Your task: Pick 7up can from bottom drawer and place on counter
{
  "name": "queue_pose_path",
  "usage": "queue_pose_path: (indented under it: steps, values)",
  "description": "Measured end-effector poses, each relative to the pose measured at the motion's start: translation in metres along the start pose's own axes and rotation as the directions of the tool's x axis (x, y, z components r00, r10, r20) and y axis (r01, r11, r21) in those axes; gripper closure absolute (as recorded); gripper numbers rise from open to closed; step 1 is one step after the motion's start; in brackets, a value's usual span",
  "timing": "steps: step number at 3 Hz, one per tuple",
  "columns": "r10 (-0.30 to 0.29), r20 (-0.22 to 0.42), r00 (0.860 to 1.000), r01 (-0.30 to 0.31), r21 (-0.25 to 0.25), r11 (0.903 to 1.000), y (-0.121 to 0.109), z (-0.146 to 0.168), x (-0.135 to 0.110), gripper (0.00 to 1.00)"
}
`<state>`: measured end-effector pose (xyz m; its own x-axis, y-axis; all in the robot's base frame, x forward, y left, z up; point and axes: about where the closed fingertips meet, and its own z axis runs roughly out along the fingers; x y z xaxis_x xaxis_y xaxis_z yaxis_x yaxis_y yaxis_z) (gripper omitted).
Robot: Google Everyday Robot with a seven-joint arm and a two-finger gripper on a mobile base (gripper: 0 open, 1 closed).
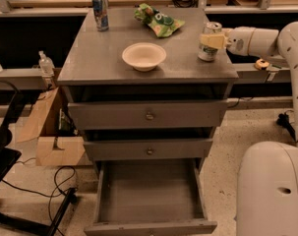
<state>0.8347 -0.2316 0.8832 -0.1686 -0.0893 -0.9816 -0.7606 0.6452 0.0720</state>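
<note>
Gripper [211,41] was releasing the 7up can [206,53] at the right edge of the surface [104,53].

The jaws were opening around the can's sides, the arm reaching in from the right; the can stood upright near the far right corner, and whether its base touched the surface could not be told. A white bowl [144,56] sat near the middle toward the front edge, a green bag [159,22] at the far edge, a tall blue can [100,13] at the far left corner. The bottom drawer [149,195] stood pulled out below.
</note>
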Motion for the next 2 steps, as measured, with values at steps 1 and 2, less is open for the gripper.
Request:
queue_pose_path:
  steps: [1, 2]
  values:
    - [0.0, 0.0, 1.0, 0.0, 0.0, 1.0, 0.0002, -0.0006, -0.0032, 0.51]
    - [0.001, -0.001, 1.0, -0.001, -0.005, 1.0, 0.0017, 0.0034, -0.0022, 0.28]
